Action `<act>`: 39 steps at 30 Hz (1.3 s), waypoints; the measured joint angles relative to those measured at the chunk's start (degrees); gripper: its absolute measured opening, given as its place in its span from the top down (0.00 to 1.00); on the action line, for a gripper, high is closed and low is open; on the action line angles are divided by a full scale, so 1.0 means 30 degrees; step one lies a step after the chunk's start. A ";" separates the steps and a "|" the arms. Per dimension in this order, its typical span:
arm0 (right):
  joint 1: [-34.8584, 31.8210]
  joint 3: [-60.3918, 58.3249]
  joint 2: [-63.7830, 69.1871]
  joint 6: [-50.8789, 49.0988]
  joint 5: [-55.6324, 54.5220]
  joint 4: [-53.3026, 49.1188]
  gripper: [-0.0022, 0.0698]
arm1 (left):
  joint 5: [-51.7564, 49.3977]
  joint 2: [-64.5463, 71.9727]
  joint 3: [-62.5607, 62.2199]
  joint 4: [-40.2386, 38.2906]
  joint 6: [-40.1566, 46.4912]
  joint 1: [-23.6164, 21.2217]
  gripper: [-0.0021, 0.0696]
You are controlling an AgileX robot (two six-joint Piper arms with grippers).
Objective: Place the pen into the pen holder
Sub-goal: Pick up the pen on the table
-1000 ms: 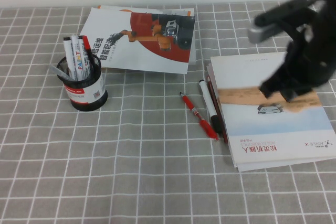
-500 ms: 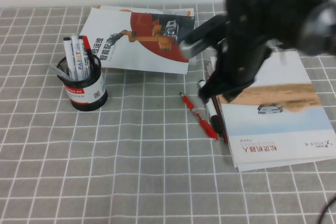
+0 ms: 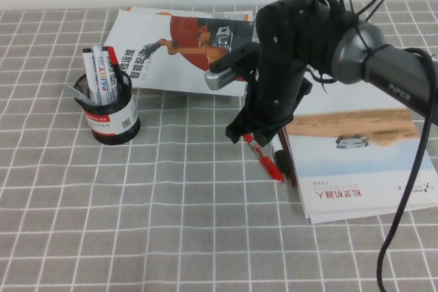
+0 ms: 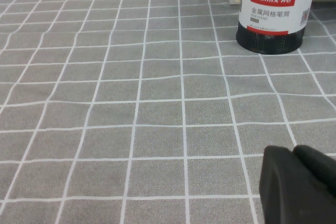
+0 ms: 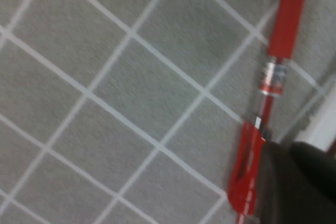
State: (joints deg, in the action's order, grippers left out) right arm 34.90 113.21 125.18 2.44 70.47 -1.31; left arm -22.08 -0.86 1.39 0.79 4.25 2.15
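The red pen (image 3: 267, 159) lies on the grey checked bench (image 3: 178, 223) beside a booklet (image 3: 356, 162), its upper end hidden beneath the right end effector (image 3: 250, 131), whose opening I cannot tell. The pen holder (image 3: 109, 111) stands well apart. The left end effector (image 4: 299, 184) hovers low, opening unclear.

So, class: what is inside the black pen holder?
The pen holder holds several upright markers; its mesh wall hides their lower ends. The right gripper hovers over the red pen; the left gripper stays parked.
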 joint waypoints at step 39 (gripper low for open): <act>0.0245 0.0963 0.2460 0.0078 -0.1117 -0.0889 0.89 | 0.0000 0.0000 0.0000 0.0000 0.0000 0.0000 0.98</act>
State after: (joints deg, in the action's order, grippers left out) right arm 35.63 116.10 132.56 2.68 67.12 -3.97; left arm -22.08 -0.86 1.39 0.79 4.25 2.15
